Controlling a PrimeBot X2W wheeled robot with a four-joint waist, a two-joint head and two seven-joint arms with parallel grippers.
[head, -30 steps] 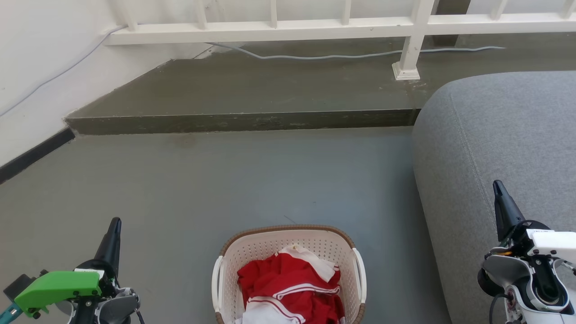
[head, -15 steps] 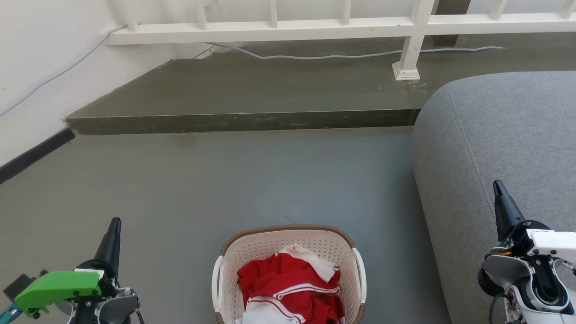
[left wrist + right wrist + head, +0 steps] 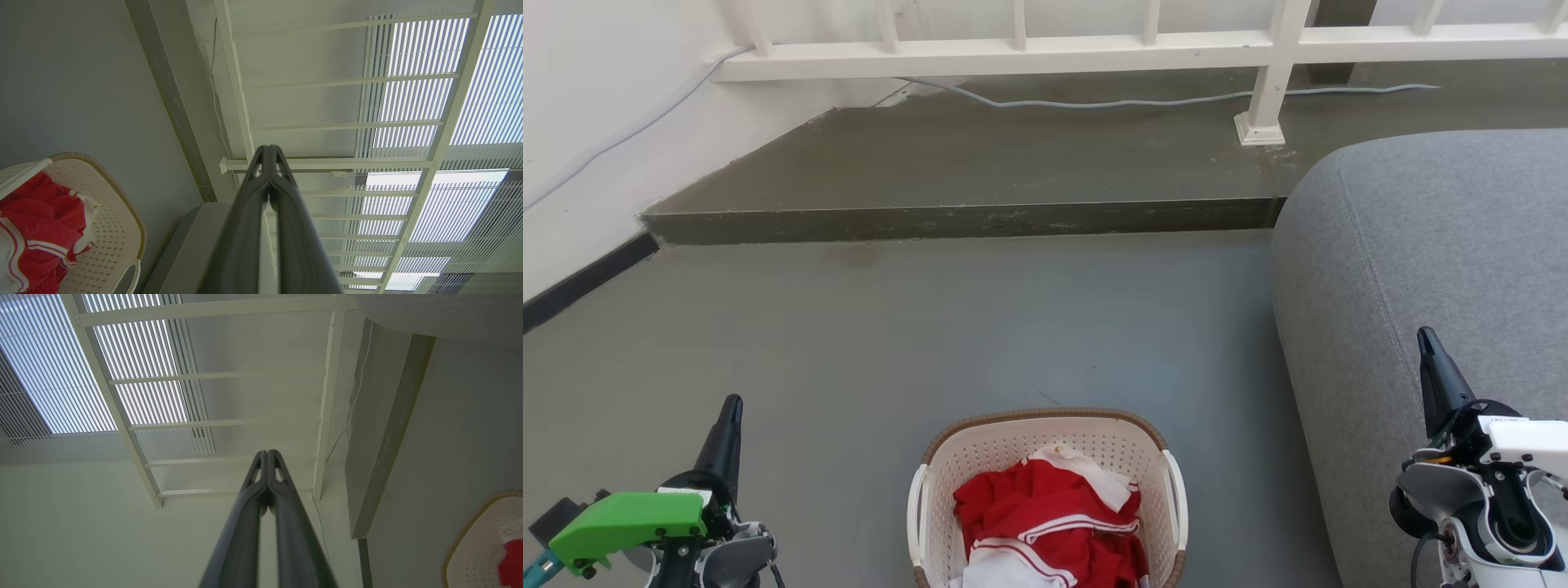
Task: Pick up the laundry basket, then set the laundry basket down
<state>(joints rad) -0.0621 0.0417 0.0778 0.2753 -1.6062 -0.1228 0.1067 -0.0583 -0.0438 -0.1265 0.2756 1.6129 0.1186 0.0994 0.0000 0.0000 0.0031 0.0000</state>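
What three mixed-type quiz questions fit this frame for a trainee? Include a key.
1. True or false: the left gripper is gripping the laundry basket.
2. What lies in the basket? A) red and white clothing B) blue towels C) nothing
3. Fill in: the grey sofa is on the robot's ___ side.
Key: 1 false; 2 A; 3 right.

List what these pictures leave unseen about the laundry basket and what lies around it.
1. Near end of the laundry basket: cut off by the head view's bottom edge.
2. The basket's bottom: hidden under the red and white clothes in the head and left wrist views.
3. Far side of the grey sofa: cut off by the head view's right edge.
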